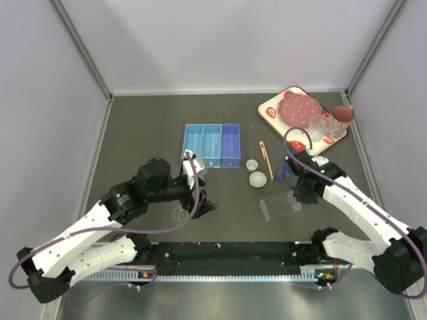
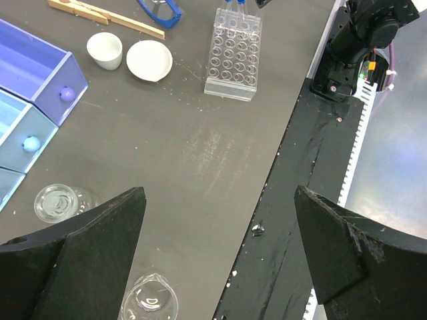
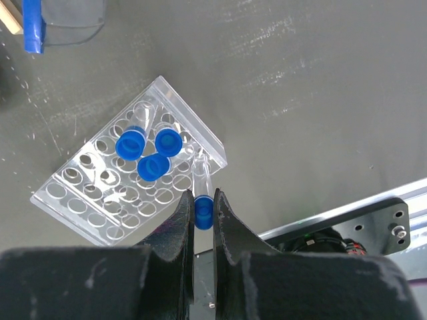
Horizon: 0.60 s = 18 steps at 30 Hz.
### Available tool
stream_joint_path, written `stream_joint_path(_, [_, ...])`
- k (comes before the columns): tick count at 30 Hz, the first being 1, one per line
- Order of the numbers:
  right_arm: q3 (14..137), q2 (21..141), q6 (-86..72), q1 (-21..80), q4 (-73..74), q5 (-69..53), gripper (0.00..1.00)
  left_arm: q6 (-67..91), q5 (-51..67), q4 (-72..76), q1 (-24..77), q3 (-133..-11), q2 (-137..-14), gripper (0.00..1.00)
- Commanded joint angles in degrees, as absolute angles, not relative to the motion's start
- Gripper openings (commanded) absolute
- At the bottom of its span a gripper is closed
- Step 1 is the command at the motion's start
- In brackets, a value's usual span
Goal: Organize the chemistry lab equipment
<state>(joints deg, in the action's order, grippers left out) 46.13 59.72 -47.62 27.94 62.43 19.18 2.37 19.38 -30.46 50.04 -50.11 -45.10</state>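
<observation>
My right gripper [image 3: 203, 197] is shut on the blue cap of a clear tube [image 3: 201, 173], holding it at the near corner of the clear well rack [image 3: 80, 200]. Three blue-capped tubes [image 3: 155, 155] stand in the rack. In the top view the right gripper [image 1: 298, 194] is above the rack [image 1: 280, 205]. My left gripper [image 2: 219, 193] is open and empty. A small clear dish [image 2: 151, 301] lies just by its left finger and another [image 2: 60, 201] further left. Two round dishes [image 1: 254, 172] and the wooden tongs [image 1: 265, 159] lie mid-table.
A blue three-bin organizer [image 1: 211, 145] stands behind the left gripper. A strawberry-print tray [image 1: 270, 110] with a pink plate and glasses sits at the back right. A blue piece [image 2: 160, 11] lies by the tongs. A black rail [image 1: 227, 252] runs along the near edge.
</observation>
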Motion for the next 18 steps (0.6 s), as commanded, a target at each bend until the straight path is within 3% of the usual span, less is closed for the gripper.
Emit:
stream_joint_path(1, [46.1,60.6,-47.9,28.3,60.5,19.5,0.0,1.8,19.1,-28.3,50.3,-49.9,-44.0,0.99])
stream_joint_path(18, [45.6,61.8,-48.0,30.2,58.4,18.9,0.0,1.8,19.0,-28.3,50.3,-49.7,-43.9,0.99])
